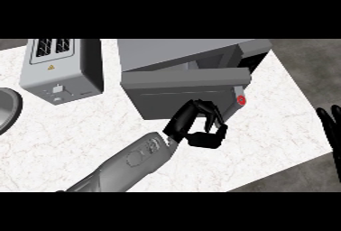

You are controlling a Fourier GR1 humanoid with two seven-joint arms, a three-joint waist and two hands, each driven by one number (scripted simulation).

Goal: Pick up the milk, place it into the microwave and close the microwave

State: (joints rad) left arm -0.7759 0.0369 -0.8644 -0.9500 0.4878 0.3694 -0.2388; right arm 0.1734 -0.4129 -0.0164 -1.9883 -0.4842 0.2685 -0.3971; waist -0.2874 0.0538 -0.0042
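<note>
Head view of the white marbled counter [73, 135]. The microwave [193, 54] stands at the counter's far side, right of centre; its grey door [180, 90] sits at an angle to the body, with a dark strip of interior showing behind its upper right corner, so the door is ajar and not flush. A red round button [241, 100] marks the door's right end. The left hand [200, 124], on a grey forearm [133, 160] entering from the lower left, lies in front of the door's lower right part, overlapping its bottom edge just left of the red button; its fingers [212, 113] are bent inward toward the thumb, forming a closed curl in which no object can be seen. The milk cannot be made out anywhere in this view, neither in the left hand nor on the counter; whether it lies behind the door cannot be told. The right hand [329, 133] shows at the view's right edge, off the counter's right side, fingers straight and pointing up, at rest. A grey toaster [60, 67] stands left of the microwave, apart from it, and the curved rim of a round grey vessel [12, 108] enters at the left edge.
</note>
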